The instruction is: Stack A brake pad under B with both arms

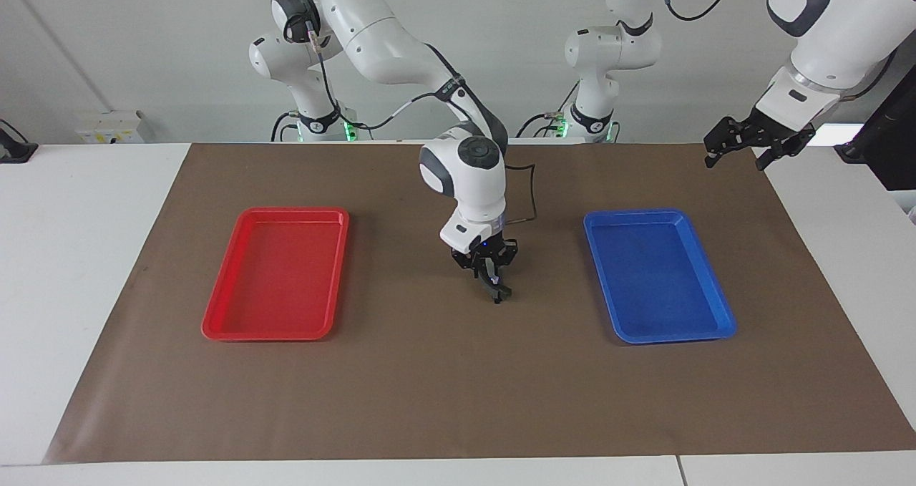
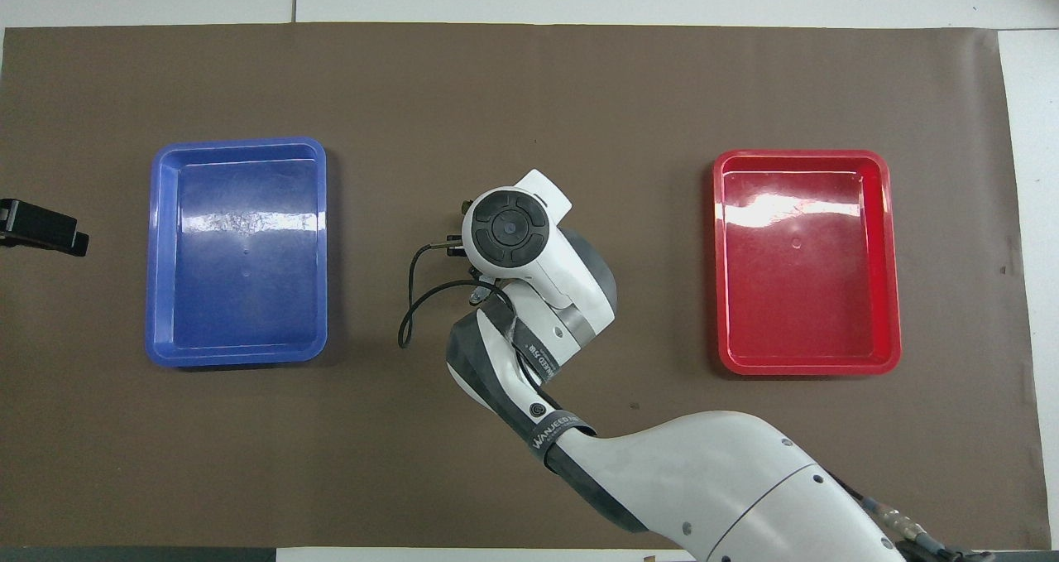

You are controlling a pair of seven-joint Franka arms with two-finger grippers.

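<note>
My right gripper (image 1: 494, 285) hangs low over the brown mat between the two trays, pointing down. It is shut on a small dark-grey piece, the A brake pad (image 1: 500, 295), which sticks out just below the fingertips. Whether the pad touches the mat I cannot tell. In the overhead view the right wrist (image 2: 508, 229) hides both gripper and pad. My left gripper (image 1: 736, 160) waits open and empty, raised over the mat's corner at the left arm's end, and shows at the picture's edge in the overhead view (image 2: 41, 229). B is out of view.
An empty red tray (image 1: 215, 325) lies toward the right arm's end, and an empty blue tray (image 1: 723, 325) toward the left arm's end. The brown mat (image 1: 458, 400) covers most of the table. A black cable (image 2: 409, 314) loops off the right wrist.
</note>
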